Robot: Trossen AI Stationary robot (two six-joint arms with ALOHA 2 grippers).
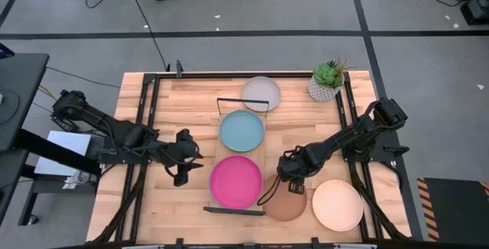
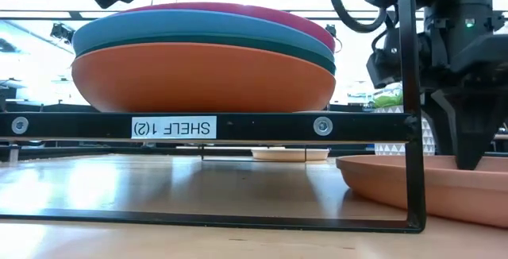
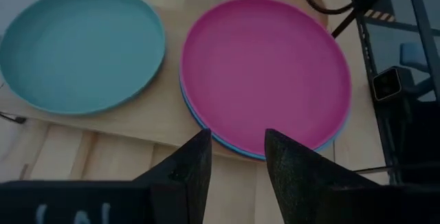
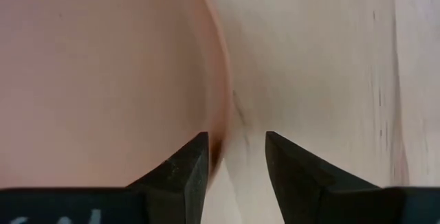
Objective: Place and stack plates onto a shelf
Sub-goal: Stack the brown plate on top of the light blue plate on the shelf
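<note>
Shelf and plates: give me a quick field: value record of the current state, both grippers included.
shelf: pale board with black wire end frames, mid-table
stack on shelf: magenta plate on top; light blue, dark teal and orange edges show beneath it in the low view
also on shelf: light blue plate, beside the stack
off shelf: greyish white plate, tan-brown plate, peach-cream plate on the tabletop
right gripper: open, fingers straddling the tan-brown plate's rim
left gripper: open, empty, beside the magenta stack
</note>
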